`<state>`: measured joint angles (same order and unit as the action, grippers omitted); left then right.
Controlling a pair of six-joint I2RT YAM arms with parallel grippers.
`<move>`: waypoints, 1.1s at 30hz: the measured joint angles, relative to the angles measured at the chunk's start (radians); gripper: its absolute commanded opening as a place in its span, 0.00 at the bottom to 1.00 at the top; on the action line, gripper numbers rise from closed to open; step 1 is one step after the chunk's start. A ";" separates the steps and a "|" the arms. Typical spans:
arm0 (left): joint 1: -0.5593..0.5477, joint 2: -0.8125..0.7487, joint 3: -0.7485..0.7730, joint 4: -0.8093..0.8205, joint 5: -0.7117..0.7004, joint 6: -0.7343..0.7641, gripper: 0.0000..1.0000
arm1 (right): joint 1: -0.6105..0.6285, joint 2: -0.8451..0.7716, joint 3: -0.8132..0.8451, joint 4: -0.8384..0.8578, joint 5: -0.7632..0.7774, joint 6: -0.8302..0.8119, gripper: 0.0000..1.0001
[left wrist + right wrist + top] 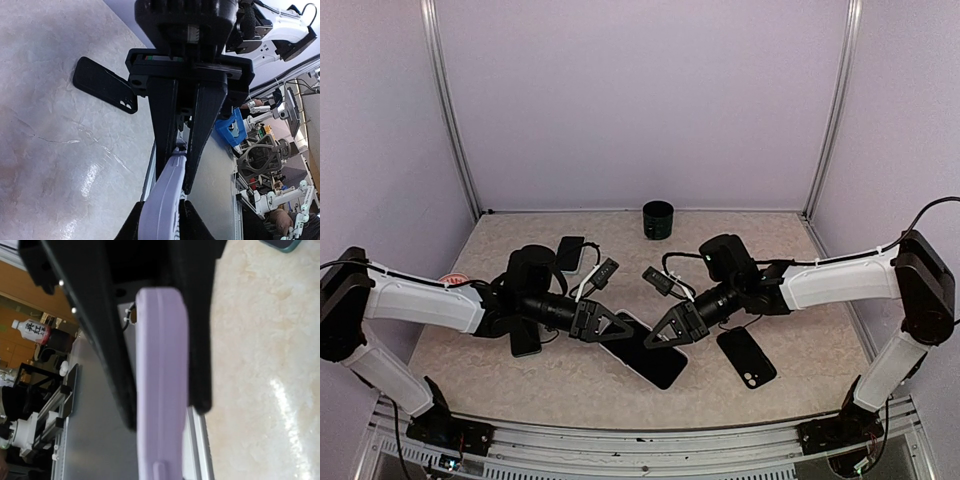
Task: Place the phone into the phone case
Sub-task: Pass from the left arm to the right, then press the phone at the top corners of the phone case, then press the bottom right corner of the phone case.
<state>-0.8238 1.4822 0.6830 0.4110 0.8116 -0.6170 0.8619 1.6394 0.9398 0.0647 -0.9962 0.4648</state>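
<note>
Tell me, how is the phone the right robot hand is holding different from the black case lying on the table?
The phone is gripped by the right gripper; the black case lies loose on the table. The phone has a lilac edge; the black case is all black. Both are flat rectangles.

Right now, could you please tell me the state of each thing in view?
lavender phone: held by right tool, uncased
black phone case: lying flat, untouched
left tool: closing on lavender phone
right tool: shut on lavender phone
black cup: upright
</note>
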 measured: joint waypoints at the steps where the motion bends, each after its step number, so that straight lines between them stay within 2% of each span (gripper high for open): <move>1: -0.001 0.000 0.002 -0.001 0.001 0.004 0.14 | 0.000 0.000 0.000 -0.001 0.000 0.000 0.00; 4: -0.001 0.000 0.004 0.001 0.025 0.012 0.01 | -0.001 0.000 0.000 -0.001 -0.011 -0.016 0.00; 5: -0.001 0.000 0.006 0.004 0.034 0.014 0.00 | -0.001 0.000 0.000 -0.001 -0.016 -0.022 0.00; 6: 0.000 0.000 0.007 0.004 0.038 0.013 0.00 | -0.001 0.000 0.000 -0.001 -0.019 -0.027 0.04; 9: 0.000 0.000 0.008 0.006 0.039 0.016 0.00 | -0.003 -0.001 0.000 -0.001 -0.021 -0.031 0.25; 12: -0.002 0.000 0.008 0.006 0.020 0.017 0.00 | -0.010 -0.001 0.000 -0.006 -0.003 -0.012 0.40; 15: -0.002 0.000 0.008 -0.002 -0.007 0.017 0.00 | -0.023 -0.002 0.000 0.014 -0.003 0.006 0.48; 26: 0.014 -0.039 0.006 -0.038 -0.023 0.018 0.00 | -0.040 -0.035 -0.054 0.034 -0.016 -0.006 0.48; 29: 0.017 -0.048 0.006 -0.038 -0.021 0.017 0.00 | -0.040 -0.042 -0.073 0.033 -0.016 -0.019 0.42; 33: 0.018 -0.054 0.006 -0.039 -0.006 0.016 0.00 | -0.040 -0.050 -0.095 0.039 -0.019 -0.032 0.23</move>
<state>-0.8059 1.4284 0.6888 0.3725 0.8059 -0.6010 0.8215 1.5890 0.8448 0.1032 -1.0149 0.4332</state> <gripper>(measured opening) 0.116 0.348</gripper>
